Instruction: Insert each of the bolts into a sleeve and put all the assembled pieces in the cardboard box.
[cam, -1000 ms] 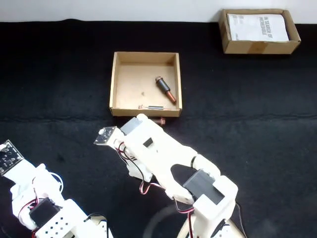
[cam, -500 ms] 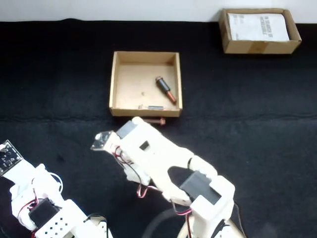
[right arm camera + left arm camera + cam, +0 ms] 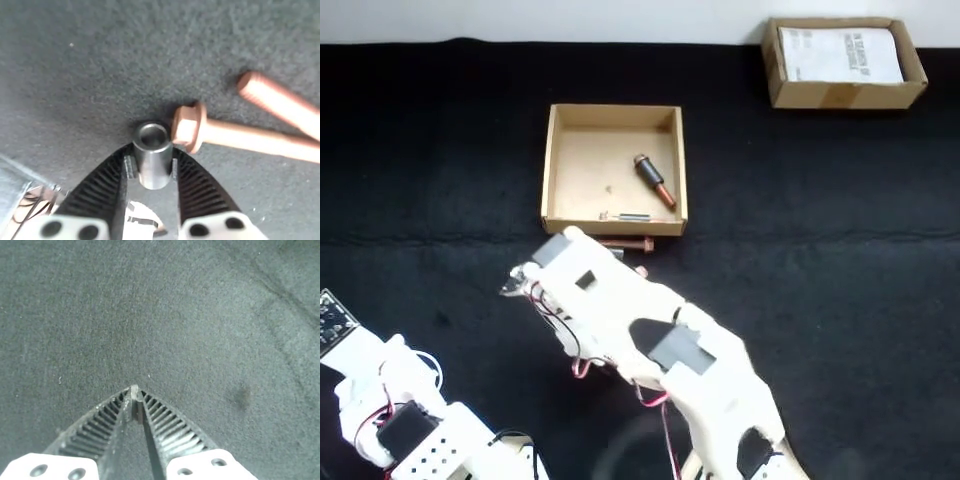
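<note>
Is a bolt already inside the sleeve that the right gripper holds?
No, the sleeve shows an empty bore, and the nearest bolt lies beside it on the table.

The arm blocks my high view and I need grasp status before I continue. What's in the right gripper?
Observer: The right gripper is shut on a short silver metal sleeve. The sleeve's bore is open and has no bolt in it.
Operator: Where's the bolt relative to it?
Observer: A copper-coloured flanged bolt lies on the black cloth. Its head is right beside the sleeve's open end, but I can't tell whether they touch.
Operator: Left gripper?
Observer: The left gripper is shut on nothing, over the cloth.
</note>
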